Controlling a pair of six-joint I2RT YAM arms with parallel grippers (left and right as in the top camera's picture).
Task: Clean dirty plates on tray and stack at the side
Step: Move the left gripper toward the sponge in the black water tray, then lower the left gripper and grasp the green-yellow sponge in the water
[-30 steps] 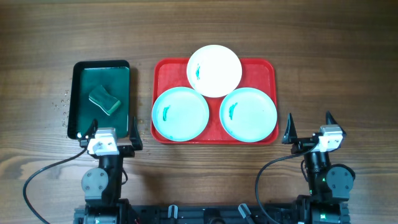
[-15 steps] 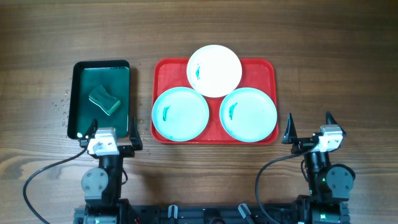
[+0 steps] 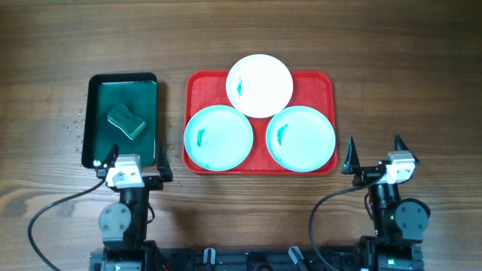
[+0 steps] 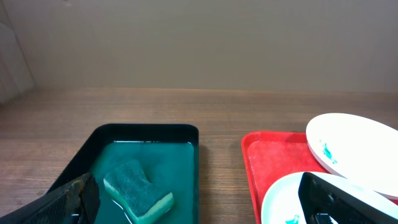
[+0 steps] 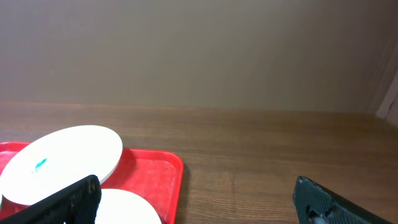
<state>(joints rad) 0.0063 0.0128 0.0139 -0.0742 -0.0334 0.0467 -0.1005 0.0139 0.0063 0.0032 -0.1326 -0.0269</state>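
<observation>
**Plates (image 3: 260, 85) all sat on the red tray (image 3: 202, 84), both grippers spread wide and off them**

Cut-off stuff first. From the left wrist cam, the nearer aqua plate (image 4: 281, 198) was chopped by the bottom of the frame and partly behind one dark finger (image 4: 336, 200). The white plate (image 4: 354, 140) ran off the right side. The right wrist cam only caught a pale sliver of the other aqua plate (image 5: 127, 208) at the bottom, and its colour was hard to tell there. Each plate had a small teal smear, too tiny to say much about. There were also some faint specks (image 3: 75, 124) on the table (image 3: 422, 53) beside the dark green tray (image 3: 91, 113); couldn't tell what they were.

The red tray lay around the middle of the tabletop. The white plate hung over the tray's far rim, and the two aqua plates (image 3: 301, 138) sat side by side toward its near rim. The white one met both aqua ones, but I couldn't tell whether it rested on them.

The left gripper (image 3: 136, 156) was at the near edge, fingers wide apart and holding nothing, over the near end of the green tray with the sponge (image 3: 126, 122) in it. The right gripper (image 3: 375, 154) was also at the near edge, fingers apart and empty, just off the red tray's near right corner.
</observation>
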